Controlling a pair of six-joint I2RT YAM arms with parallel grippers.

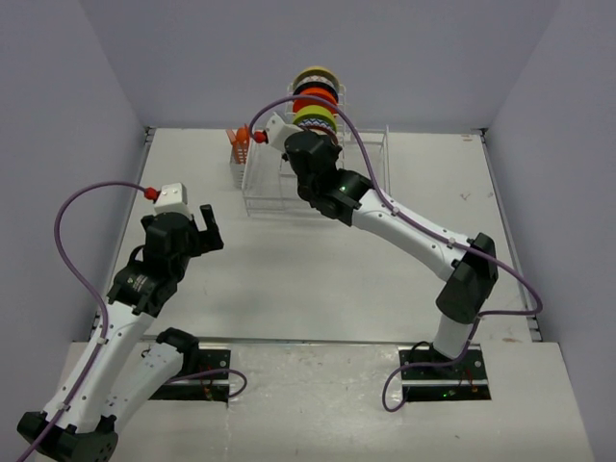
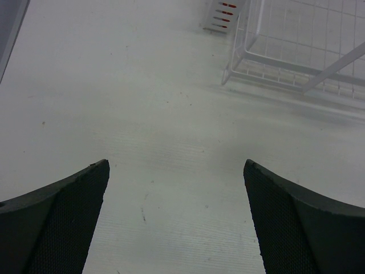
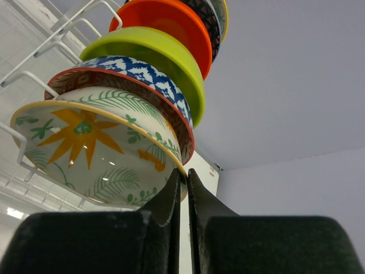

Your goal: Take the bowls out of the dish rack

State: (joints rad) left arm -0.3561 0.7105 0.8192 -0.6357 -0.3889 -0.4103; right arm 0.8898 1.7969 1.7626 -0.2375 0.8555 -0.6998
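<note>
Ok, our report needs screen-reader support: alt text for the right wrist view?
The right end effector pinches the rim of a leaf-patterned white bowl, nearest of a row of bowls standing on edge in a white wire rack.

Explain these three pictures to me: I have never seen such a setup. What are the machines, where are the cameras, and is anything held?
Two robot arms are bolted at the near edge of a white table. The wide picture comes from a fixed camera above and behind them; the other two come from a camera on each wrist. On the table stands a wire dish rack with bowls on edge in a row, and orange utensils in its side cup. The left fingers, dark at the bottom of their picture, hang open over the table, holding nothing. The right fingers are almost together and seem to pinch the rim of the nearest bowl, the orange-leaf bowl. Behind it: a red-rimmed patterned bowl, a lime green bowl, an orange bowl.
</note>
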